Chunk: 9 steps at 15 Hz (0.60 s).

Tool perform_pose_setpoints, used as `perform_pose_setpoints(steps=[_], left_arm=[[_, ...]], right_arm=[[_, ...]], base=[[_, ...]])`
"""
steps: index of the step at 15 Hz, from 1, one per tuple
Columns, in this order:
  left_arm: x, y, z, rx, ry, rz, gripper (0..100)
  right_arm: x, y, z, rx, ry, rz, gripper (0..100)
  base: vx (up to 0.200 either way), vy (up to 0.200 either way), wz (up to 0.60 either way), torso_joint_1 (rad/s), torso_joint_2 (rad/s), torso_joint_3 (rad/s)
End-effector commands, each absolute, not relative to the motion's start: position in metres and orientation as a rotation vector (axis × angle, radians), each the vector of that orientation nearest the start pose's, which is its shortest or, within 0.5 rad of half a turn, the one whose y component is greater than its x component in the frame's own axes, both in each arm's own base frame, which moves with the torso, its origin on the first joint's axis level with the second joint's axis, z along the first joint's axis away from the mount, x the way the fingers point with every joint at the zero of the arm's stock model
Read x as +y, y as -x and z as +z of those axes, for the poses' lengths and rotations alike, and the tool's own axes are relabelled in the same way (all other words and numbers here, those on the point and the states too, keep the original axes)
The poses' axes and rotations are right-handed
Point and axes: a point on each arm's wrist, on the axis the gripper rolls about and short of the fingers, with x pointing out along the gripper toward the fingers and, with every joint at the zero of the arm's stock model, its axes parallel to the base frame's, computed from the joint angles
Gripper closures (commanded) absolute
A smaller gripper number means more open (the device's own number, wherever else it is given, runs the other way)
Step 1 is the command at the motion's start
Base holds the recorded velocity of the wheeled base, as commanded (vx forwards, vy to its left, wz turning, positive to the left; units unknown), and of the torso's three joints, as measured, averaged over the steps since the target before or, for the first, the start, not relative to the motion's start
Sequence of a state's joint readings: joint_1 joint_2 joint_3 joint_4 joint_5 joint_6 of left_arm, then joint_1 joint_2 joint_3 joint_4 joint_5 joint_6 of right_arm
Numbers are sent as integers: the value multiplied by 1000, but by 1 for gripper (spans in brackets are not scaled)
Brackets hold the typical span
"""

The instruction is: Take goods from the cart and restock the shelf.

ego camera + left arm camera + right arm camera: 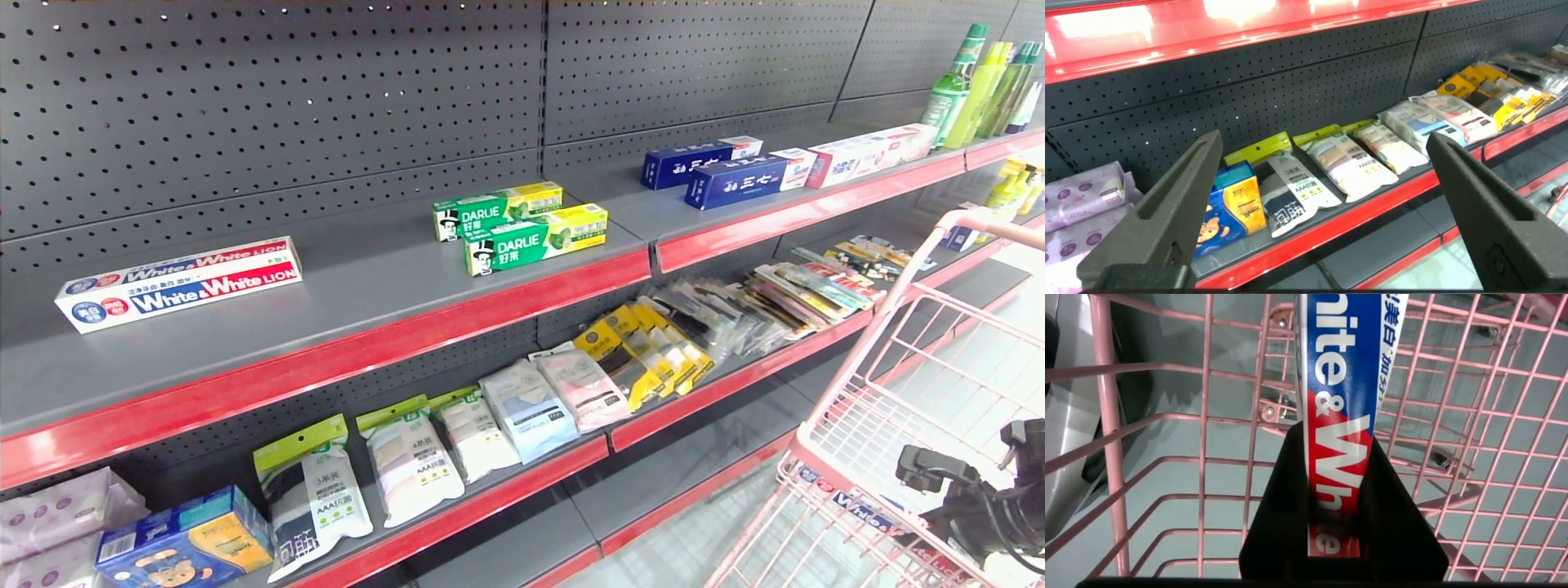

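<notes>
**A:** How far along is the restock?

**B:** Early, I judge. My right fingers (pixel 1282 506) are clenched on a toothpaste box (pixel 1343 367) down inside the cart (pixel 1104 392), so it is not yet out.

**A:** And the shelf?

**B:** One matching box (pixel 180 282) lies on the top shelf (pixel 326 278), with bare room beside it. My left fingers (pixel 1176 212) hang spread, grasping nothing, by the lower shelf (pixel 1388 192).

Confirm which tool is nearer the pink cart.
Right. Right tool sits inside the cart, gripping a toothpaste box; left tool is away from it, facing the shelved blue box.
</notes>
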State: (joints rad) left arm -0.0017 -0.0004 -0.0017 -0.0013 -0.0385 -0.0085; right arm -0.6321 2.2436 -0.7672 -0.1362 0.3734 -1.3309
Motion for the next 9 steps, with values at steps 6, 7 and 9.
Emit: perform_pose_setpoints(steps=[6, 7, 9], left_arm=[[-1, 23, 76, -3, 9, -40, 0], [-1, 23, 76, -3, 9, -40, 0], [-1, 23, 76, -3, 9, -40, 0]], right_arm=[[-179, -241, -18, 1043, 480, 481, 100], [-182, -239, -15, 1039, 477, 464, 100], [-184, -236, -10, 1028, 473, 449, 100]], base=[[0, 0, 0, 0, 0, 0], [0, 0, 0, 0, 0, 0], [0, 0, 0, 0, 0, 0]])
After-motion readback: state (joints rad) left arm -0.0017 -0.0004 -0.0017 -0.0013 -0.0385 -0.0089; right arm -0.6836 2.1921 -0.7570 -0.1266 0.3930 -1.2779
